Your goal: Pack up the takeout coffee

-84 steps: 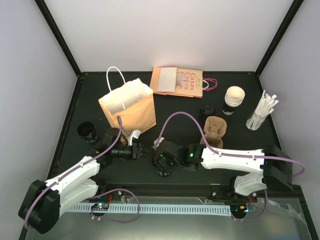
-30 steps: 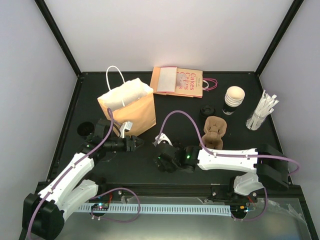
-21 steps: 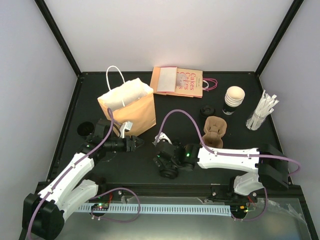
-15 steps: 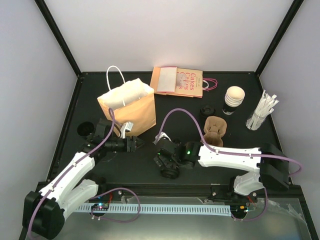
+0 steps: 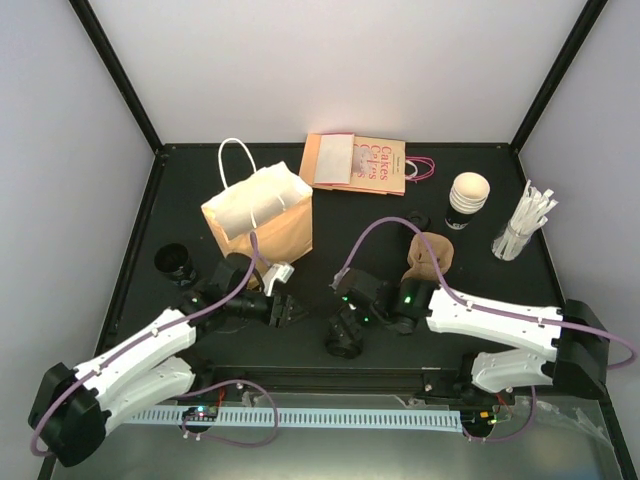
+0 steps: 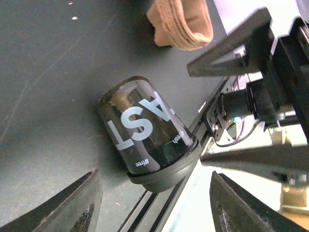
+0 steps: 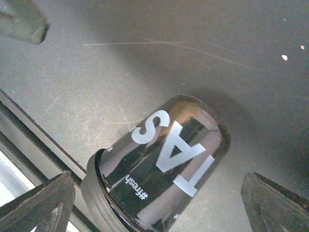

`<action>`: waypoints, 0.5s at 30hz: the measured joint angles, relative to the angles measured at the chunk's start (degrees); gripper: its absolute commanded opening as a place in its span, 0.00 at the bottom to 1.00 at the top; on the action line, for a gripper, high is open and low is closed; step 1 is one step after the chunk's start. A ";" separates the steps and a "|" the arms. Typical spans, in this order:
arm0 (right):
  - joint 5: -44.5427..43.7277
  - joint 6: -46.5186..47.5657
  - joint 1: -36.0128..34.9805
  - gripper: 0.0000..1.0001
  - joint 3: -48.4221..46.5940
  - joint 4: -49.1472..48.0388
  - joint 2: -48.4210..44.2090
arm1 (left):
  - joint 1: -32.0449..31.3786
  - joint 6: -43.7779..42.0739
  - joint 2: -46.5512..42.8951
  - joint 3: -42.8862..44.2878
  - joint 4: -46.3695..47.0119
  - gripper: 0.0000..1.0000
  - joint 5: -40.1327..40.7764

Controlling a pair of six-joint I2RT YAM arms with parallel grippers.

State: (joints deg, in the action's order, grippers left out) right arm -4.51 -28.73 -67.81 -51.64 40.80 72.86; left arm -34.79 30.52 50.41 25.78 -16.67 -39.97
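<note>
Three cups (image 5: 345,338) (image 5: 468,193) (image 5: 173,262), one carrier (image 5: 432,255)

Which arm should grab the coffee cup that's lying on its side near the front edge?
Right. The right gripper hangs directly over the cup, with its open fingers on either side. The left gripper, also open, sits off to the cup's side with a gap between them.

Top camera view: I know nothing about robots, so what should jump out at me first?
A small black takeout cup with white lettering lies on its side, lid on, near the table's front edge. The left gripper and the right gripper both point at it, open, neither touching it. Behind them, at the back left, a brown paper bag stands open.
</note>
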 measured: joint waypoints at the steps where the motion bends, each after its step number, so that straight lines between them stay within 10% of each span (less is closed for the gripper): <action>1: 0.96 -0.90 0.98 0.96 0.22 0.52 -0.68 | -0.96 -0.17 -0.59 -0.20 0.39 0.67 0.52; 15: 6.43 -12.24 7.37 0.89 1.70 4.92 -1.64 | -19.54 -7.50 -5.97 -3.52 7.72 0.95 15.74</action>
State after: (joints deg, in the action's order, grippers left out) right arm 1.91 -40.97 -60.45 -49.93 45.71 71.22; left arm -54.33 23.03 44.45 22.26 -8.95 -24.23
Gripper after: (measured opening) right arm 0.904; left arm 0.927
